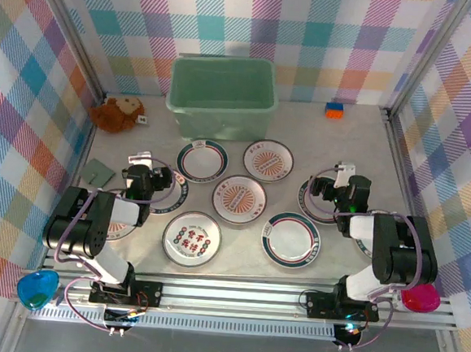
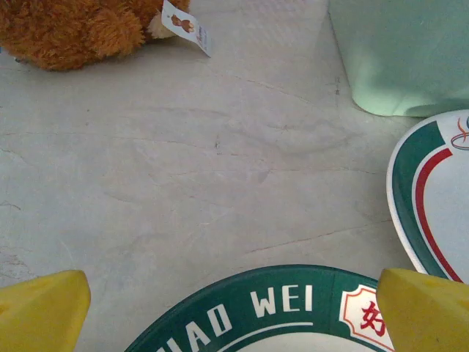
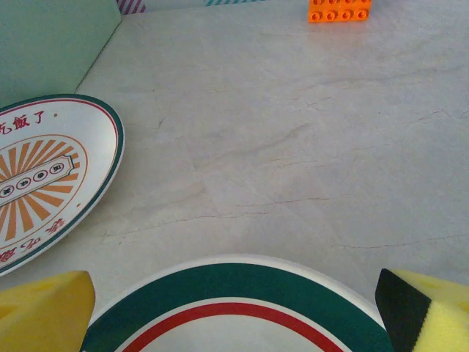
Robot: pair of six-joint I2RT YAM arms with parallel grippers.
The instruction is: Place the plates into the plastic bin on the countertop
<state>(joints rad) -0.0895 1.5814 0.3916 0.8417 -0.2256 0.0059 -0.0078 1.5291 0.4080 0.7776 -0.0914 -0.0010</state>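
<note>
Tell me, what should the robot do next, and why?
Probably lower the left gripper onto the rim of the green-rimmed plate lettered WEI just below it. Its yellow fingers stand wide open with nothing held, and the plastic bin looks empty.

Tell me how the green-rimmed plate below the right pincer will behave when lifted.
The green-rimmed plate looks rigid and smooth, so it will probably hold shape but may slip. It lies flat on the countertop with a low rim, so getting under its edge is likely awkward. If ceramic, it could chip when dropped.
</note>
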